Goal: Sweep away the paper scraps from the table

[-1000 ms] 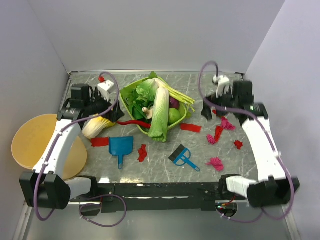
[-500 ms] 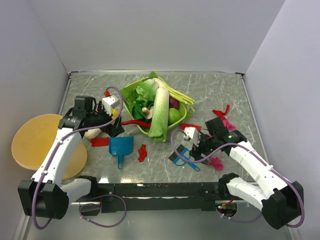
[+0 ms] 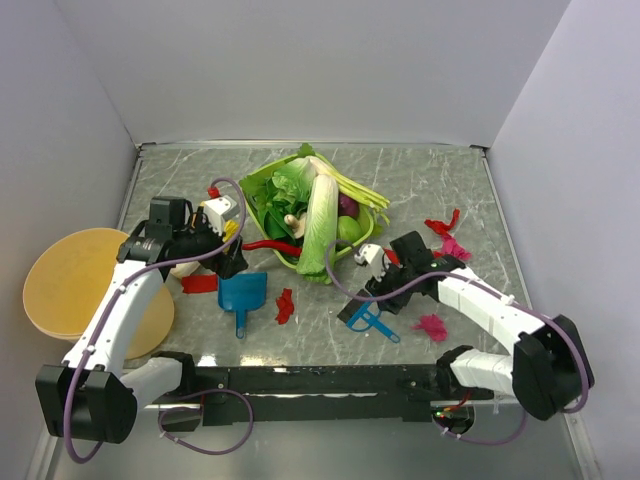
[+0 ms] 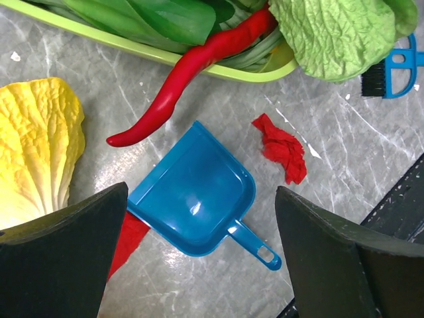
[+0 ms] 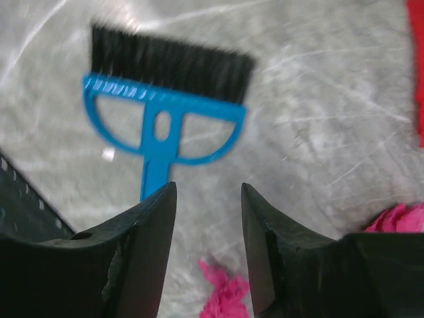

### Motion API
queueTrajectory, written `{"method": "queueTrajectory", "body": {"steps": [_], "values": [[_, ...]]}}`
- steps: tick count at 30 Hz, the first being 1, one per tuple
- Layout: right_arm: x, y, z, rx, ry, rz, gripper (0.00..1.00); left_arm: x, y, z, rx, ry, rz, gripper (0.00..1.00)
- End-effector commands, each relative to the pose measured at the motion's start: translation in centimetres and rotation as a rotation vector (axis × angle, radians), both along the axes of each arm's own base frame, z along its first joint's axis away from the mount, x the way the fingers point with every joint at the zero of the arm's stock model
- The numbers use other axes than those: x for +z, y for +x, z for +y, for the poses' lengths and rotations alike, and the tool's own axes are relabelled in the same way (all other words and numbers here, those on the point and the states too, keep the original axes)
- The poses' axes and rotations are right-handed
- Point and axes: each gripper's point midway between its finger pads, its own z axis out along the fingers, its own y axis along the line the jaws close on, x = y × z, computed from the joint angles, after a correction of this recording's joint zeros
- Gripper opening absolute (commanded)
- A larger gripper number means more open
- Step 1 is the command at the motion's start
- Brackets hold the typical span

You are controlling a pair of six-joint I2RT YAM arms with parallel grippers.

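Paper scraps lie on the table: a red strip by the dustpan, a red piece, a magenta tuft, and red and magenta bits at the right. My left gripper hangs open over the blue dustpan, with a red scrap to its right. My right gripper stands partly open with nothing between its fingers, just behind the blue hand brush. The brush handle runs under its left finger. A magenta scrap lies below the jaws.
A green basket of vegetables stands at the back centre. A long red chili pepper leans out of it and a yellow cabbage leaf lies beside it. A round tan bucket sits off the table's left edge. White walls enclose the table.
My right arm swung from the back right down to the brush at the front centre, and its jaws narrowed. My left gripper moved a little toward the dustpan.
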Motion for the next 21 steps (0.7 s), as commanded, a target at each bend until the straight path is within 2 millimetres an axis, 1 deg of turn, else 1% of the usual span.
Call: {"method": "queueTrajectory", "body": {"steps": [1,3,4,6,7,10,14,18,21], "values": [[1.2,3.7,1.7,-0.175,0.053,-0.056,0.48,2.1,1.0,0.3,0.014,0.013,-0.095,0.97],[0.9,4.1,1.8,-0.192,0.042,-0.042,0.46,2.1,1.1,0.4,0.024,0.014,-0.097,0.96],[0.1,3.8,1.9,-0.187,0.023,0.004,0.45,2.4,1.1,0.3,0.023,0.010,-0.102,0.96],[0.1,4.0,2.4,-0.196,0.025,0.035,0.45,2.6,1.2,0.4,0.023,0.011,-0.111,0.96],[-0.2,4.0,2.6,-0.197,0.021,0.050,0.45,2.7,1.1,0.4,0.025,0.011,-0.112,0.96],[-0.7,3.8,2.8,-0.193,-0.003,0.042,0.43,2.8,1.3,0.7,0.031,0.028,-0.125,0.97],[-1.3,3.7,2.6,-0.176,-0.053,0.020,0.41,2.7,1.4,1.0,0.034,0.045,-0.139,0.96],[-2.9,3.0,2.1,-0.142,-0.114,0.073,0.40,3.1,1.7,1.1,0.036,0.055,-0.150,0.97],[-3.5,3.4,1.8,-0.167,-0.147,0.079,0.39,3.3,1.9,1.3,0.041,0.068,-0.157,0.96]]}}
